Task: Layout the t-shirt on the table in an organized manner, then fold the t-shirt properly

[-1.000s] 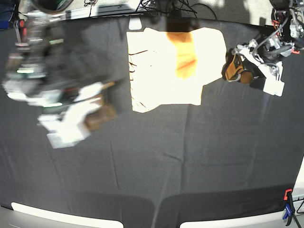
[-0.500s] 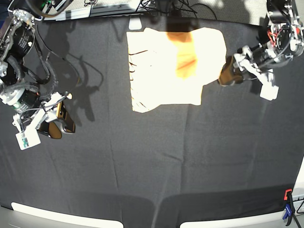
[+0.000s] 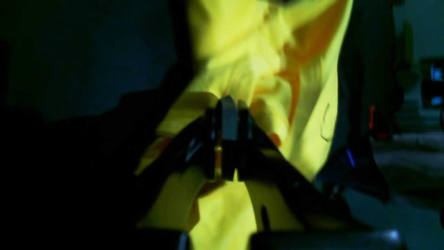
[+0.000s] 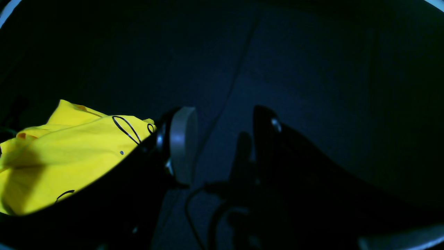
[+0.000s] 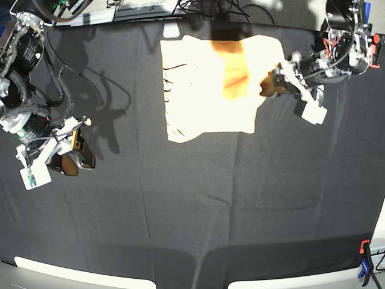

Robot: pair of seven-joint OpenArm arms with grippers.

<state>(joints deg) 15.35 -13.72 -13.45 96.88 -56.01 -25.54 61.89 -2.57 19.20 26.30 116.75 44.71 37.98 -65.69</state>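
The t-shirt (image 5: 204, 90) lies at the far middle of the table (image 5: 210, 205), glaring pale with an orange band down it. My left gripper (image 5: 267, 86) sits at the shirt's right edge. In the left wrist view its fingertips (image 3: 227, 104) are pressed together, and yellow t-shirt (image 3: 242, 52) fabric is bunched around them. My right gripper (image 5: 72, 159) hovers over bare black cloth at the left, well away from the shirt. In the right wrist view the right gripper (image 4: 222, 139) is open with nothing between its fingers, and a corner of the t-shirt (image 4: 69, 149) shows at the left.
A red-and-blue clamp (image 5: 365, 262) grips the table's near right corner. Cables and equipment (image 5: 198, 9) line the far edge. A small white tag (image 5: 171, 29) lies just beyond the shirt's top left corner. Black cloth spreads wide below the shirt.
My left gripper moved left onto the shirt's right edge and went from open to shut. My right arm swung out to the left a second ago and has since held still.
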